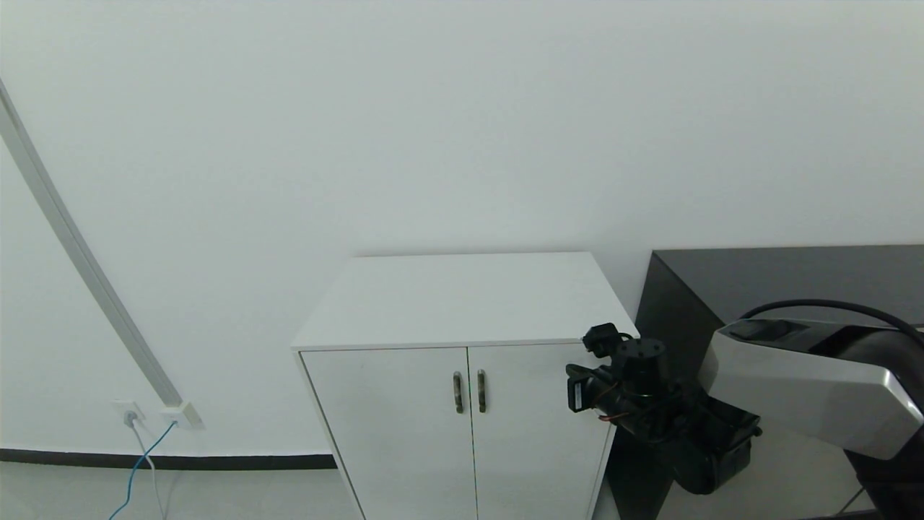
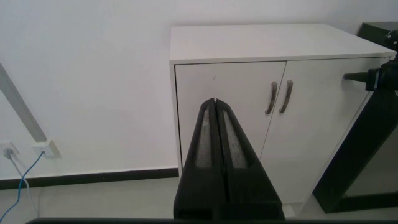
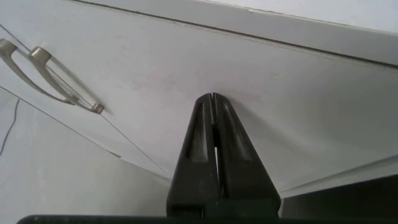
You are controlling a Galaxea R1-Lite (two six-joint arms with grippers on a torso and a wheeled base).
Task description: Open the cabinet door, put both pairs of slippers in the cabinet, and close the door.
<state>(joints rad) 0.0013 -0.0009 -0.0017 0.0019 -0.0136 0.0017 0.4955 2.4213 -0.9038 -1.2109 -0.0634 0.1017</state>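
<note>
Standing against a plain white wall, a low white cabinet (image 1: pixel 462 300) has both doors closed. The left door (image 1: pixel 393 426) and right door (image 1: pixel 530 433) meet at a thin centre seam, and two slim metal handles (image 1: pixel 458 392) sit upright on either side of it.

The right gripper (image 3: pixel 212 98) is up against the upper part of the right door, on the side away from the handles. Its two dark fingers are pressed together, tips pointing at the door face — whether they touch it cannot be told. The left gripper (image 2: pixel 215 102) sits well back from the cabinet, facing the left door, its fingers also pressed together with nothing between them.

A dark table (image 1: pixel 794 278) stands just beside the cabinet on the robot's right. Low on the wall to the left are two sockets (image 1: pixel 130 413) with a blue cable (image 1: pixel 141 462) hanging to the floor — above them a grey cable duct (image 1: pixel 72 245) slants up the wall.
</note>
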